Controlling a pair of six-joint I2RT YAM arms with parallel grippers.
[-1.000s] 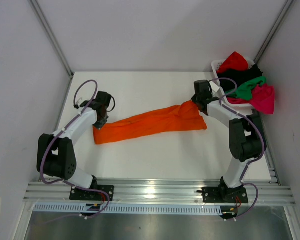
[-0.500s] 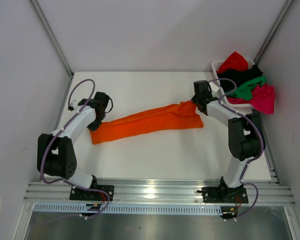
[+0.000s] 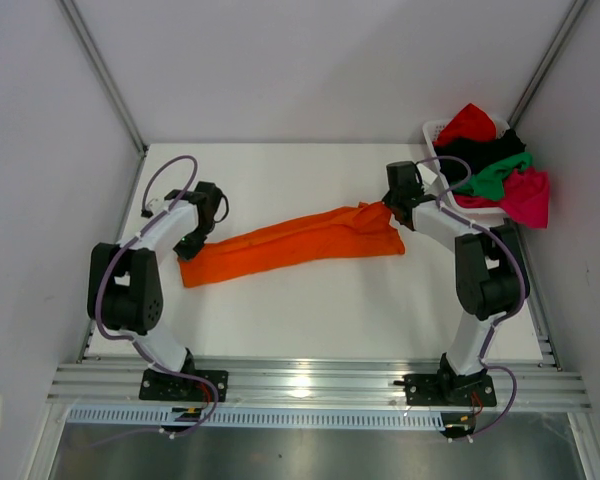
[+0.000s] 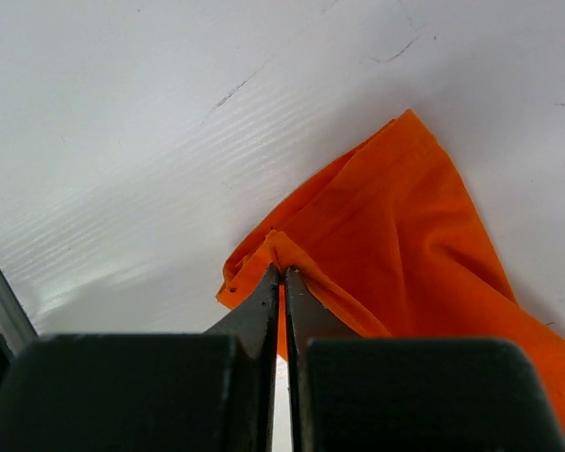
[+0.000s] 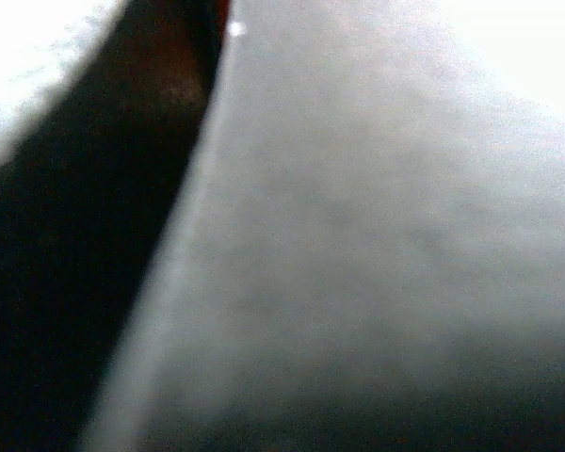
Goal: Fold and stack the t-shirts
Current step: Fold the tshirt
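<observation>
**Pinched at both ends, stretched over the table**

Grips the left end of the orange t-shirt (image 3: 290, 245) in the left claw (image 4: 282, 273), tips pressed together on a raised fold of the hem. Clamps the right end in the right claw (image 3: 384, 207), shut on bunched cloth, near the white basket (image 3: 432, 130). Spans the table (image 3: 310, 320) with the shirt as a long rumpled band, slanting from near left to far right. Heaps the red t-shirt (image 3: 468, 122), black t-shirt (image 3: 475, 150), green t-shirt (image 3: 498, 176) and magenta-pink t-shirt (image 3: 528, 196) in and over the basket at the far right corner. Gives only blur in the right wrist view.
</observation>
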